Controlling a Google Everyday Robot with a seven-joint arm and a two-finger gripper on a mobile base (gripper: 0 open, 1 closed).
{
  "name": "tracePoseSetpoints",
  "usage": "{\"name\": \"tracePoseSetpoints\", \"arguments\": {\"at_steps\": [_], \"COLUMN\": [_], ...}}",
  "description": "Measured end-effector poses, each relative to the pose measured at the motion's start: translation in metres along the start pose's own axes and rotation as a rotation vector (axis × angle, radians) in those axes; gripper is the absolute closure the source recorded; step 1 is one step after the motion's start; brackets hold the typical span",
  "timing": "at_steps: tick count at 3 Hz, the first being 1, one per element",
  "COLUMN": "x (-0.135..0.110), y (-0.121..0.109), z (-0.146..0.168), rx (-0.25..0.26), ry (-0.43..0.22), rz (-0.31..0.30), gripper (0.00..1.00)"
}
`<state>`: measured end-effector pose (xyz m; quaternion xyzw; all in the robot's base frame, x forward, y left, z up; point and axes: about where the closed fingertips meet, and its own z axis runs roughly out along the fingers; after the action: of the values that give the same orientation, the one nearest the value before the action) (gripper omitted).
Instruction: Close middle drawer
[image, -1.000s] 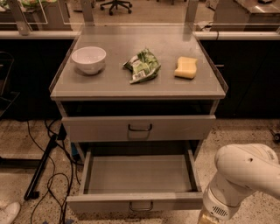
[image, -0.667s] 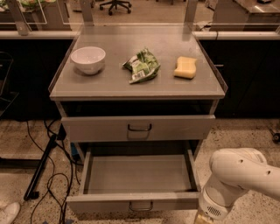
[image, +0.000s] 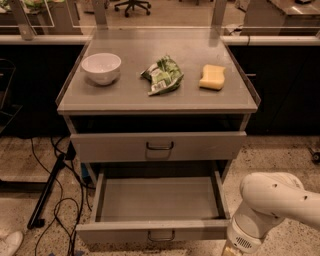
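Note:
The middle drawer (image: 158, 200) is a wide shallow grey metal drawer, pulled far out and empty. Its low front faces me at the bottom, with a small loop handle (image: 161, 235) at the centre. Above it the taller-fronted top drawer (image: 110, 147) stands a little proud of the cabinet. The lowest drawer is hidden under the open one. My white arm (image: 272, 205) hangs at the lower right, beside the open drawer's right front corner. My gripper shows right at the picture's bottom edge.
On the cabinet top (image: 125, 97) sit a white bowl (image: 101, 67), a green snack bag (image: 162, 75) and a yellow sponge (image: 213, 77). Black cables and a dark bar (image: 47, 192) lie on the floor to the left. A dark counter stands behind.
My arm has shifted a little to the left, nearer the open drawer's right front corner. The drawers and the things on top have not moved.

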<state>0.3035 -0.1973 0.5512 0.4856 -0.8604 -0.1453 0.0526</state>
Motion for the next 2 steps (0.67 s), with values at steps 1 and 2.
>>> {"name": "tracePoseSetpoints", "arguments": {"at_steps": [1,2], "x": [-0.007,-0.026], "y": [-0.01,-0.039], "z": [0.02,0.051], "rx": [-0.011,-0.003], "ry": [-0.011,-0.041], "rz": [0.042,0.108], "gripper": [1.0,1.0]}}
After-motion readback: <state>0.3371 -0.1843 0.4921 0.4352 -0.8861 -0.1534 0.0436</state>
